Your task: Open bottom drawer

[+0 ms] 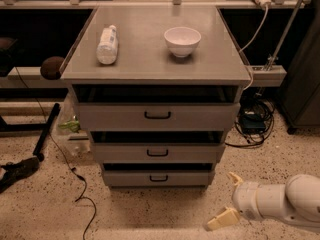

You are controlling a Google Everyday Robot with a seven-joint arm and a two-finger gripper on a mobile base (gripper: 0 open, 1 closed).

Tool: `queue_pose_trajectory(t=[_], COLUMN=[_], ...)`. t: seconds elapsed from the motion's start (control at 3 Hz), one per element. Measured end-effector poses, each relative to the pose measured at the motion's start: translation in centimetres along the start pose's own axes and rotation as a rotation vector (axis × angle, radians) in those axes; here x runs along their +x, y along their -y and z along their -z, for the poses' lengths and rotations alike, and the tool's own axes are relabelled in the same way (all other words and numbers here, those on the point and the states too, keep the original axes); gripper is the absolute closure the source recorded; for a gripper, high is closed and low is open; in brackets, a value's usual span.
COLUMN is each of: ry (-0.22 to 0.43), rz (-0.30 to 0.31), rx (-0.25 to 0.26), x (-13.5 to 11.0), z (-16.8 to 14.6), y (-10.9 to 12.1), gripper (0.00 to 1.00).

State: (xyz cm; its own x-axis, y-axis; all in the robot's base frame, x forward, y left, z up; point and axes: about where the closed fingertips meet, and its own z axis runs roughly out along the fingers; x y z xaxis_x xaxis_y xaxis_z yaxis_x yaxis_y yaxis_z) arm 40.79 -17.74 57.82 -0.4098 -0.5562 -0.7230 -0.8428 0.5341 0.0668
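The bottom drawer [158,178] is the lowest and narrowest grey drawer of the cabinet, with a small black bar handle [158,178] at its middle. It sits near the floor, its front about flush with the drawers above. My gripper [226,200] is at the lower right, on a white arm coming in from the right edge. It hovers well above the floor, to the right of and in front of the bottom drawer, apart from it. Its two cream fingers are spread wide and hold nothing.
The mid drawer [157,153] and top drawer [157,115] sit above. A white bowl [182,40] and a lying plastic bottle [107,44] rest on the cabinet top [150,64]. Cables [252,121] lie at the right, a black cord [75,176] at the left on speckled floor.
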Motion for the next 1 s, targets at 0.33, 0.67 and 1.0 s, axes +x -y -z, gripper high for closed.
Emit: queue_pose_trajectory(t=[0.33,0.67,1.0], ry=[0.071,0.081,0.081], rz=[-0.015,-0.045,-0.045], rx=[-0.013,-0.043,-0.043], x=[2.7,4.0,4.0], z=[-5.3,-6.8,-6.9], y=[0.6,-0.2,-0.2], gripper=[0.00,0.00,0.00])
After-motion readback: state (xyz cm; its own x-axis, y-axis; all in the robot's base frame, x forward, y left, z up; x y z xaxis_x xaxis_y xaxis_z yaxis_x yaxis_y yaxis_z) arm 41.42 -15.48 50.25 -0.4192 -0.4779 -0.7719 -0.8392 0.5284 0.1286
